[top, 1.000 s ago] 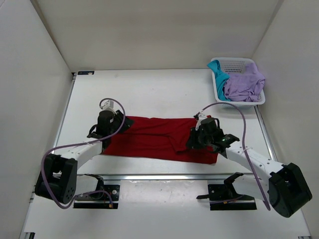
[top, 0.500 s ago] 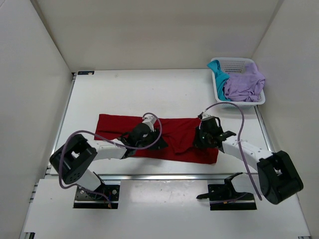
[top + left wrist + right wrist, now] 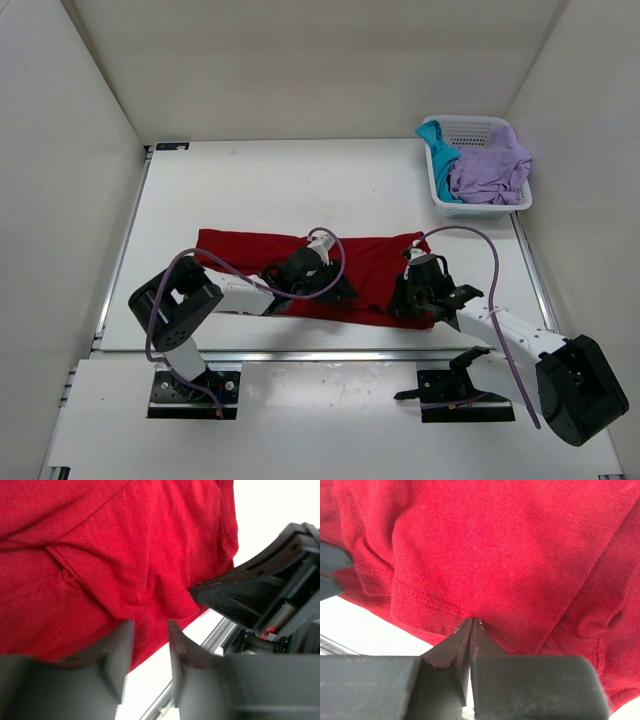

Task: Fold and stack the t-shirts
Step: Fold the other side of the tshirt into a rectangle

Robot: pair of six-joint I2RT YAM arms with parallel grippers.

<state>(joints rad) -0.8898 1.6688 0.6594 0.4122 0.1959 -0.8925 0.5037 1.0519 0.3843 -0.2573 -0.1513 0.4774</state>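
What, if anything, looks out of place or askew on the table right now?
The red shirt lies bunched and wrinkled at its right end, where the right gripper pinches its hem. In the basket, the teal shirt hangs over the left rim and the lavender shirt is heaped unfolded.

Red shirt (image 3: pixel 372 268): soft knit cloth, matt, with a fine weave visible close up; the hem carries a double row of stitching. Teal shirt (image 3: pixel 438 150) and lavender shirt (image 3: pixel 488 168): soft matt cloth, crumpled. Basket (image 3: pixel 470 128): white plastic mesh, slight sheen. Table (image 3: pixel 300 190): white, smooth, matt. Rail (image 3: pixel 300 352) along its near edge: dull silver metal. Left fingers (image 3: pixel 117 650) and right fingers (image 3: pixel 447 652): dark matt plastic, smooth. Cable (image 3: pixel 468 231): purple, glossy sheathing.
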